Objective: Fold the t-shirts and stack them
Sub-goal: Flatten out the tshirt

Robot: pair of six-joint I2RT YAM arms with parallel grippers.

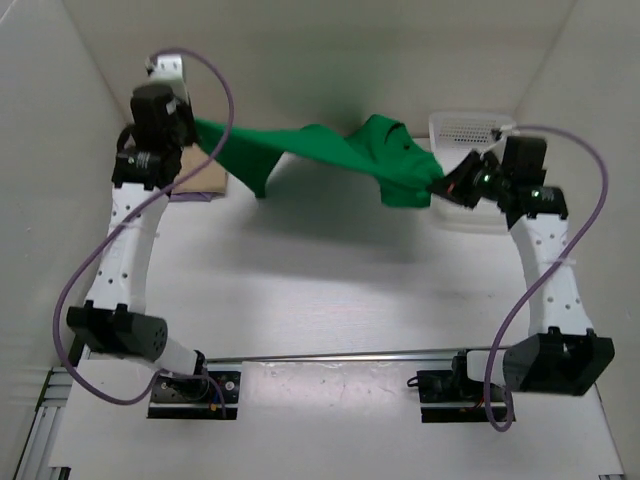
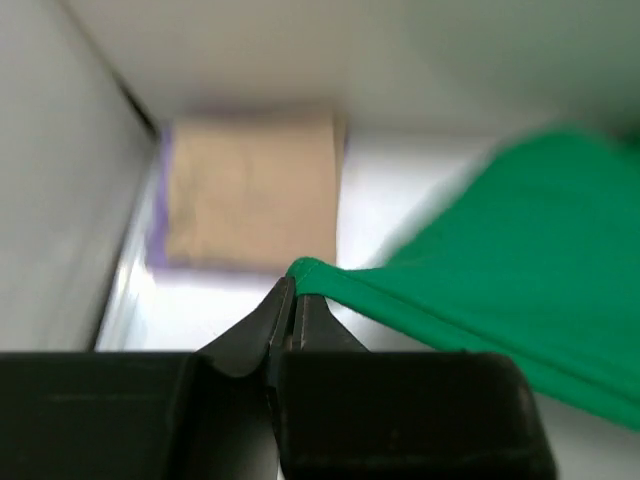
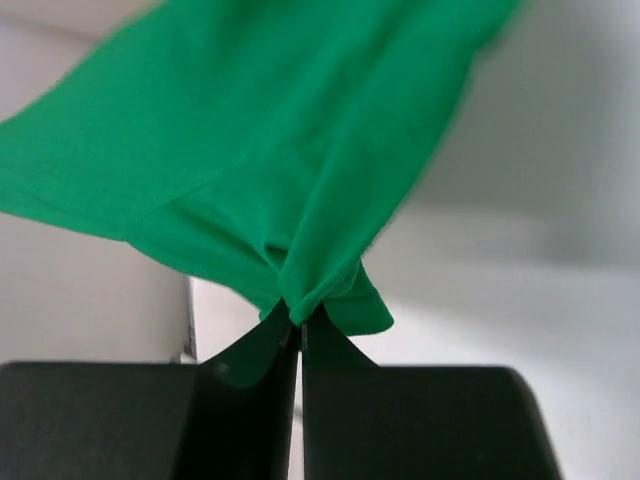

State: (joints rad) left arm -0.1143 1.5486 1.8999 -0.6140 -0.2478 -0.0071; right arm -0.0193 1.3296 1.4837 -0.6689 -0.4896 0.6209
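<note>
The bright green t-shirt point(image 1: 330, 152) hangs stretched in the air between my two grippers, above the back of the table. My left gripper point(image 1: 190, 128) is shut on its left edge; the wrist view shows the green hem point(image 2: 420, 290) pinched at the fingertips. My right gripper point(image 1: 442, 184) is shut on a bunched corner of the green shirt point(image 3: 300, 200). A folded tan t-shirt point(image 2: 250, 185) lies on a folded lavender one point(image 2: 158, 235) at the back left; in the top view part of both shows beside my left arm.
A white mesh basket point(image 1: 465, 128) stands at the back right, behind my right gripper. White walls close in the left, back and right sides. A metal rail point(image 1: 330, 355) runs across near the arm bases.
</note>
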